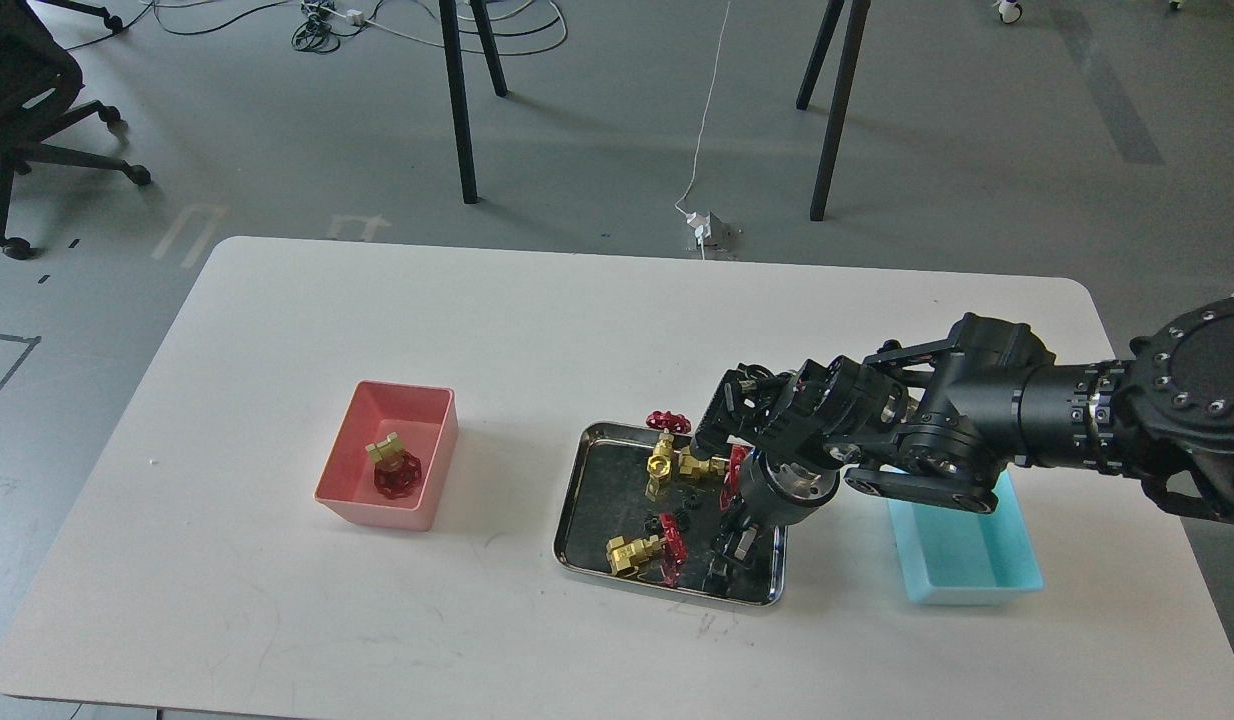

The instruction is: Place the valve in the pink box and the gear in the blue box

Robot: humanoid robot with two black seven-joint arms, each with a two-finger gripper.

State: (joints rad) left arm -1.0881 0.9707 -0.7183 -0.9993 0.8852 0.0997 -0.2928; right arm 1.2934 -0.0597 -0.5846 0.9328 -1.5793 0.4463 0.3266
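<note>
Head view showed my right gripper over the steel tray, beside brass valves. Whether its fingers were spread, I couldn't tell. One valve lay in the pink box.

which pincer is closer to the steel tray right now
Right. The right pincer hangs over the steel tray, near the valves. The left pincer is not in view.

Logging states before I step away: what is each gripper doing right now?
Left gripper: not in view.
Right gripper: over the steel tray; open or shut cannot be told.
</note>
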